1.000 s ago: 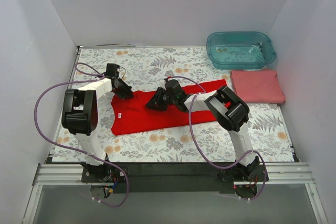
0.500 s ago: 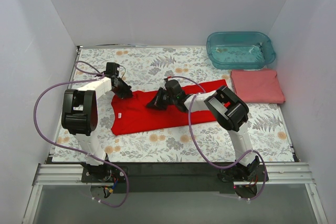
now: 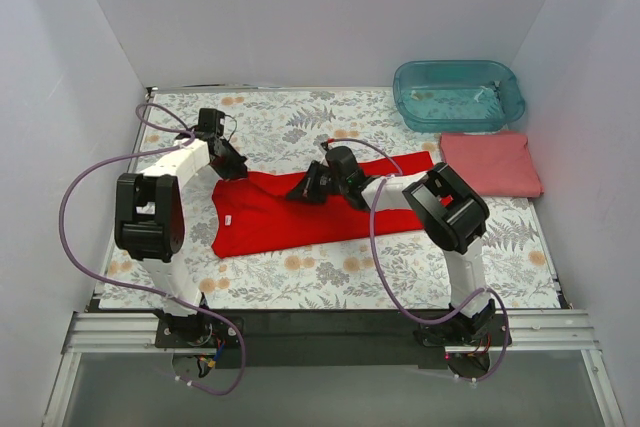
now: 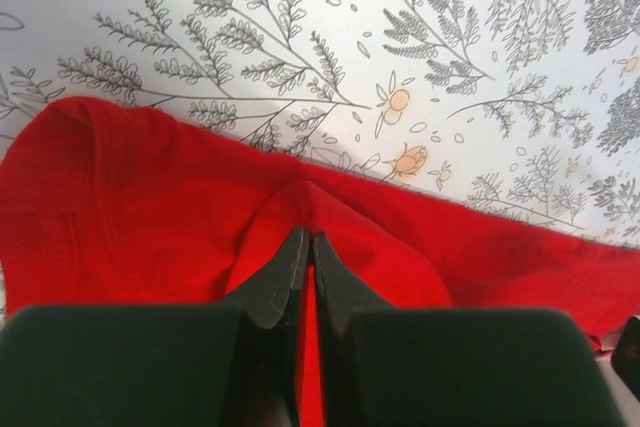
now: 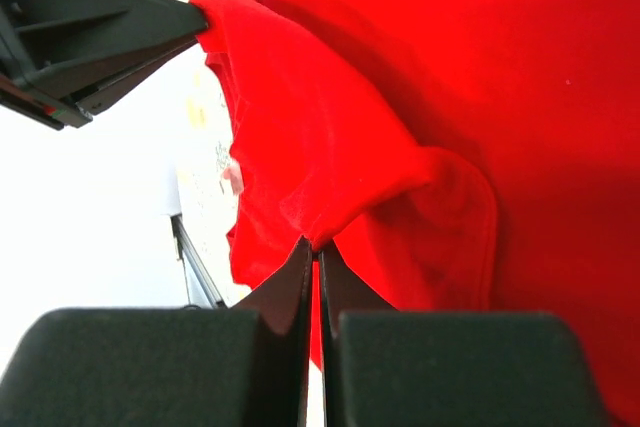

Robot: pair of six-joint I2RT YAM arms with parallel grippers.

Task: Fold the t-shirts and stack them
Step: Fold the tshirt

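Note:
The bright red t-shirt (image 3: pixel 280 219) lies spread across the middle of the table. My left gripper (image 3: pixel 234 172) is shut on its far left edge; the left wrist view shows the red cloth (image 4: pixel 180 207) pinched between the closed jaws (image 4: pixel 306 239). My right gripper (image 3: pixel 303 190) is shut on the shirt's far edge near the middle; the right wrist view shows a fold of red cloth (image 5: pixel 330 167) caught at the jaw tips (image 5: pixel 317 247). The salmon-pink t-shirt (image 3: pixel 490 163) lies folded flat at the right edge.
A translucent teal tub (image 3: pixel 458 94) stands at the back right, just behind the pink shirt. White walls enclose the floral-patterned table (image 3: pixel 300 117) on three sides. Purple cables loop from both arms.
Both grippers have risen a little, and the red shirt lies mostly where it was. The cloth now stretches straighter between them.

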